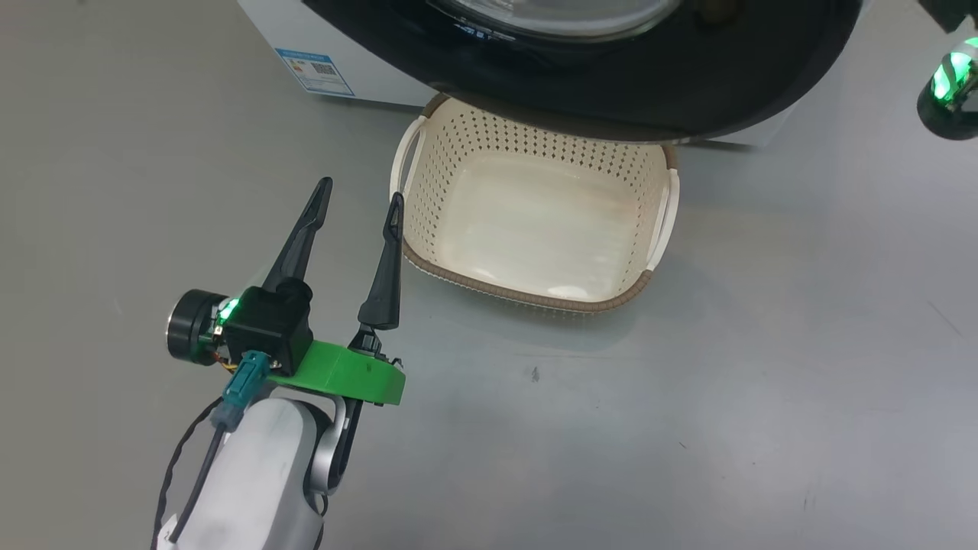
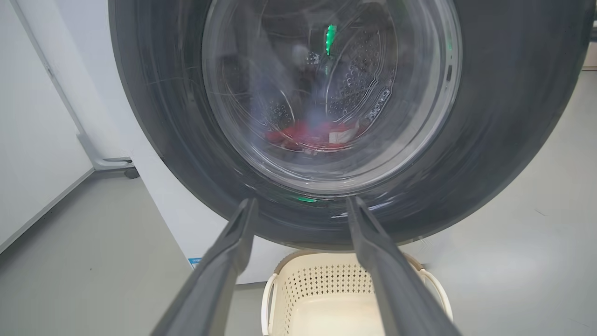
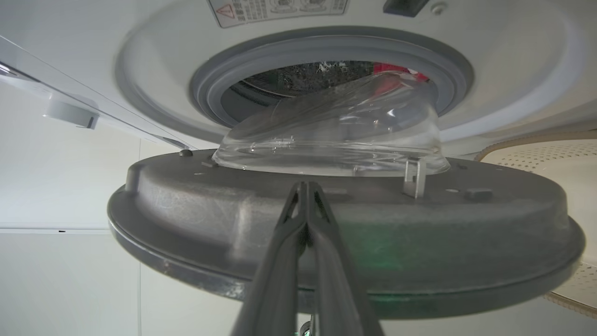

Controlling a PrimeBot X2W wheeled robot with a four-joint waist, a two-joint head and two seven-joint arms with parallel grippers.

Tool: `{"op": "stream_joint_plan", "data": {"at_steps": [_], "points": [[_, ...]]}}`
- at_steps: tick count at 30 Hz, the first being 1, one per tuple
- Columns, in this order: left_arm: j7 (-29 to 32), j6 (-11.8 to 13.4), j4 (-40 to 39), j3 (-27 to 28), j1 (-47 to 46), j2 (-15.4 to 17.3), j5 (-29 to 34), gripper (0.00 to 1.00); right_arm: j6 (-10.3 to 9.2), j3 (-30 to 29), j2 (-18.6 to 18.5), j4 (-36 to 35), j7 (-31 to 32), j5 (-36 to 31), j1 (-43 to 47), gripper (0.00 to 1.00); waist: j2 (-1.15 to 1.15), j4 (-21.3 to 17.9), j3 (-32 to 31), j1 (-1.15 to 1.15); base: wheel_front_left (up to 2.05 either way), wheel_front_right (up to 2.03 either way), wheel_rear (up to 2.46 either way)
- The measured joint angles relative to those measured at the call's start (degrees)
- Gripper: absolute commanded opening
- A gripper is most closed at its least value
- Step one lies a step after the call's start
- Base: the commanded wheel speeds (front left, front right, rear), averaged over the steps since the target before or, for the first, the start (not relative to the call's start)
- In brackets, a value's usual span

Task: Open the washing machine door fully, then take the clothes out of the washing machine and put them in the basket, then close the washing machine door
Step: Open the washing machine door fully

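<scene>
The washing machine door (image 1: 649, 84), glossy black with a bulging glass window (image 2: 326, 93), stands partly open. In the right wrist view its grey inner face (image 3: 373, 224) is swung away from the rubber-ringed opening (image 3: 210, 88) of the washing machine (image 1: 286, 30). My right gripper (image 3: 305, 185) is shut, with its tip against that inner face. The red clothes (image 3: 396, 70) lie in the drum and also show through the glass (image 2: 317, 133). The cream basket (image 1: 527, 294) sits empty on the floor under the door. My left gripper (image 1: 361, 192) is open beside the basket's left corner and holds nothing.
Grey floor spreads around the basket and the machine. A blue label (image 1: 315, 71) sits low on the machine's front. A white wall with a wheeled base (image 2: 112, 163) stands to the machine's left. Part of my right wrist (image 1: 951, 84), lit green, hangs at the upper right.
</scene>
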Motion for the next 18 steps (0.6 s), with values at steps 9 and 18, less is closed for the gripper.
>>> {"op": "stream_joint_plan", "data": {"at_steps": [9,18], "points": [[0.0,-0.12,1.12,0.62,2.36,0.01,1.3,1.0,0.88,1.0,2.07,0.11,1.99,1.22,4.49,0.0,0.0,-0.36,-3.31,0.0,0.0,0.0,0.0],[0.01,-0.43,1.78,1.33,4.15,0.03,2.03,1.0,2.12,1.91,3.23,-0.16,3.79,1.82,9.61,0.0,0.0,-0.3,-6.69,0.0,0.0,0.0,0.0]]}}
